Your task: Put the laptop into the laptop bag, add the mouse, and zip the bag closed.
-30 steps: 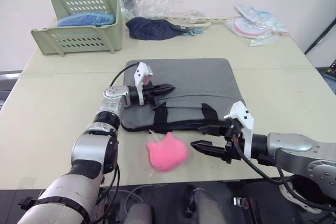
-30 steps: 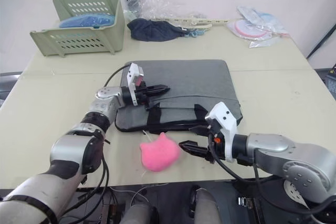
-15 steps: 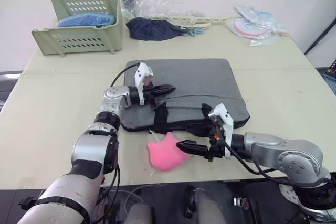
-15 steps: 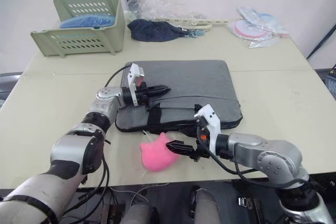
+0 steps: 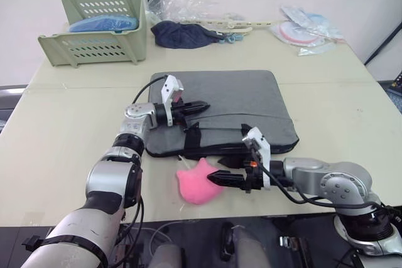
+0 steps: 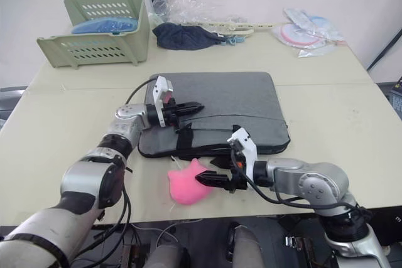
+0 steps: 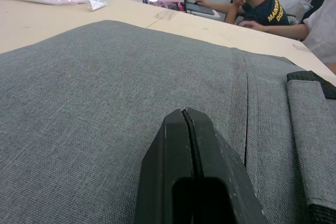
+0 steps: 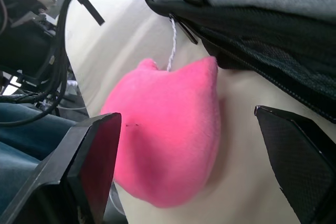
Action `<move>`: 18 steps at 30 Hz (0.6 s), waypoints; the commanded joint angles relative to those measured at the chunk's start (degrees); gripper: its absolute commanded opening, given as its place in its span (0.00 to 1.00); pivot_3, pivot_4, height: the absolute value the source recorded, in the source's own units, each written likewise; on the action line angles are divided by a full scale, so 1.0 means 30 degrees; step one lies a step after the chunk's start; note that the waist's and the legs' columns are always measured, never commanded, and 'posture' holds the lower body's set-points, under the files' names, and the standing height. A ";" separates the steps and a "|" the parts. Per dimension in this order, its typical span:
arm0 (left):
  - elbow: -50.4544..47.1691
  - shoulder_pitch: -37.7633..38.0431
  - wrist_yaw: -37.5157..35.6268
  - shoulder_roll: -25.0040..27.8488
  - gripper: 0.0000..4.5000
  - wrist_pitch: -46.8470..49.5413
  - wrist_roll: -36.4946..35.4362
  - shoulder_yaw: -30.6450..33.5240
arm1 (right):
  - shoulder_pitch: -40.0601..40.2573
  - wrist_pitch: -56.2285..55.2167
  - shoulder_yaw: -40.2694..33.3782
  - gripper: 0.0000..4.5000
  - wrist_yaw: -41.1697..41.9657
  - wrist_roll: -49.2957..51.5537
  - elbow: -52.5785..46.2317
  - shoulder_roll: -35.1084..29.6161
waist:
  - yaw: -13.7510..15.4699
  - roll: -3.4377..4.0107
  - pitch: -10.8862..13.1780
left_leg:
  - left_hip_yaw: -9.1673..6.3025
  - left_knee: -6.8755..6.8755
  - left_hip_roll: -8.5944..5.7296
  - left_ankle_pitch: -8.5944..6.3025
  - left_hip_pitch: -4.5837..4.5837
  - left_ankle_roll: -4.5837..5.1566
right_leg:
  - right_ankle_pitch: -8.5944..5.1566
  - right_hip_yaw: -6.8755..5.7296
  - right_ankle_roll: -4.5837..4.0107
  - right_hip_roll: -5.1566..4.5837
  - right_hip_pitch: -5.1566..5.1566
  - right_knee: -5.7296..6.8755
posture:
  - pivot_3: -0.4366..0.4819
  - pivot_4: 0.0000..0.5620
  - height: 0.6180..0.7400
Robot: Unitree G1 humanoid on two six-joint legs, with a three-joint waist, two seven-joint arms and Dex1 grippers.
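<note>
A: Lying flat in the middle of the counter [image 5: 56, 123], the laptop bag [image 5: 239, 95] has its two black strap handles [image 5: 221, 135] and its black zip edge on the side nearest the robot. The pink fluffy charm [image 5: 200, 182] sits on the counter just beside that edge, tied to it by a thin white cord.

B: And the tools?

A: The left tool [image 5: 200, 106] rests on top of the bag, near its left end, with its fingers pressed together and nothing between them. The right tool [image 5: 227, 171] is low over the counter at the bag's near edge, spread wide, its fingers [image 8: 94, 161] on either side of the charm but not closed on it.

B: What else is around the bag?

A: Beyond its far edge lies a dark blue cloth bundle [image 5: 182, 33], with clear plastic wrapping [image 5: 182, 4] behind that. A green slotted basket [image 5: 94, 28] holding something blue stands beyond the bag's far left corner. Packets in clear wrap [image 5: 304, 29] lie beyond the far right corner. The left wrist view also takes in people seated at a desk, well apart from the bag.
</note>
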 commanded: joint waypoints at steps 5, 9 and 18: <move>0.0607 0.0694 0.0097 -0.0418 0.00 0.0430 0.0559 -0.0405 | -0.0872 0.0629 0.0854 0.99 0.2226 -0.1157 -0.0017 -0.0549 | 0.0001 0.0004 -0.0003 | -0.0007 0.0005 -0.0002 0.0000 -0.0004 0.0000 | 0.0000 -0.0005 0.0001 -0.0002 0.0000 -0.0001 | 0.48 0.27 1.00; 0.0594 0.0675 0.0144 -0.0429 0.00 0.0425 0.0559 -0.0396 | -0.1167 0.0809 0.1127 0.94 0.2749 -0.1733 0.0189 -0.0468 | 0.0001 0.0005 -0.0003 | -0.0006 0.0009 -0.0002 0.0000 -0.0005 0.0000 | 0.0001 -0.0006 0.0002 -0.0004 0.0000 0.0000 | 0.48 0.27 1.00; 0.0565 0.0644 0.0234 -0.0466 0.00 0.0399 0.0586 -0.0417 | -0.1137 0.0918 0.1149 0.11 0.3325 -0.2474 0.0098 -0.0301 | -0.0002 0.0010 -0.0006 | -0.0011 0.0013 -0.0002 0.0000 -0.0007 0.0000 | 0.0002 -0.0011 0.0003 -0.0006 0.0001 0.0000 | 0.48 0.27 1.00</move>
